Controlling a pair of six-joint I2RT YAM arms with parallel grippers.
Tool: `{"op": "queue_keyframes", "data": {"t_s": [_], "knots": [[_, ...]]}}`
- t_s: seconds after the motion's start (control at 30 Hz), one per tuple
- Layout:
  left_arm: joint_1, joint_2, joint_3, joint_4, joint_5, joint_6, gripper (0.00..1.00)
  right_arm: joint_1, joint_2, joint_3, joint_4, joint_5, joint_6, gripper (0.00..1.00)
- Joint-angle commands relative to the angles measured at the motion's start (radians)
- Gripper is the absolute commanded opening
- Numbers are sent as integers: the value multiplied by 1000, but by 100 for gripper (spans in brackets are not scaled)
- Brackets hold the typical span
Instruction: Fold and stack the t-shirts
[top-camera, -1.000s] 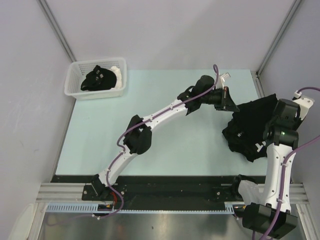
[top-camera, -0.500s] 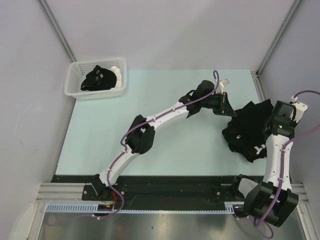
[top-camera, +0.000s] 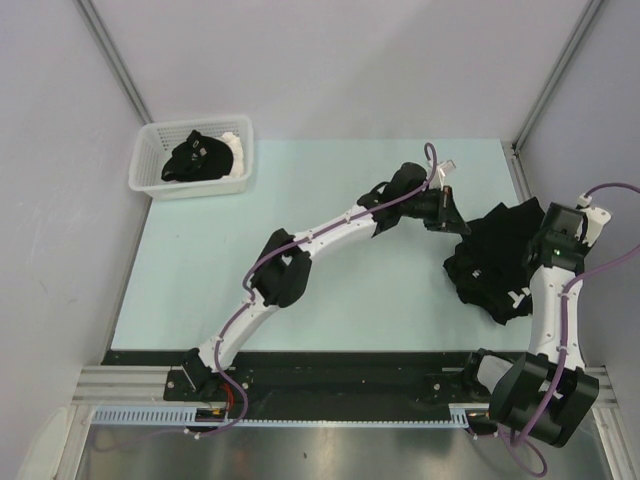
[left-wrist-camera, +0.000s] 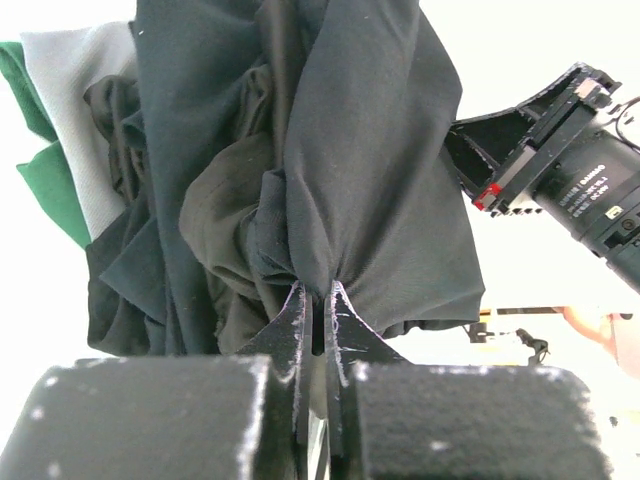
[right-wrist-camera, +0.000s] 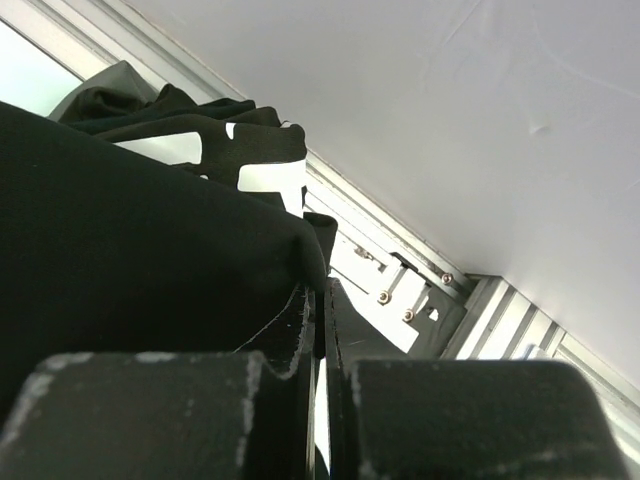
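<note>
A black t-shirt with white lettering hangs bunched over the table's right side, held between both grippers. My left gripper is shut on a gathered fold at the shirt's left edge; in the left wrist view the jaws pinch black cloth, with a green and grey patch at the left. My right gripper is shut on the shirt's right edge; in the right wrist view its jaws clamp black fabric. A second black shirt lies crumpled in the basket.
The white slotted basket stands at the table's far left corner. Grey walls and metal frame posts close in the cell; the right post and table's right edge are close to my right arm. The right gripper's body shows in the left wrist view.
My right wrist has drawn slightly back and left and its arm has bent more. My left gripper has shifted a little nearer. The shirt stays gripped by both.
</note>
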Motion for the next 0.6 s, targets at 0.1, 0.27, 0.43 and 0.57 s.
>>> {"op": "queue_keyframes", "data": {"t_s": [0.1, 0.27, 0.43, 0.57], "knots": [[52, 9, -14, 6, 0, 40, 17, -23, 14, -17, 26, 110, 31, 22], [52, 17, -6, -38, -3, 55, 29, -23, 25, -15, 25, 114, 42, 38], [50, -3, -23, -60, -24, 86, 54, -23, 34, -15, 25, 121, 45, 60], [50, -14, -24, -66, -32, 95, 65, -17, 31, -15, 28, 119, 46, 73]]}}
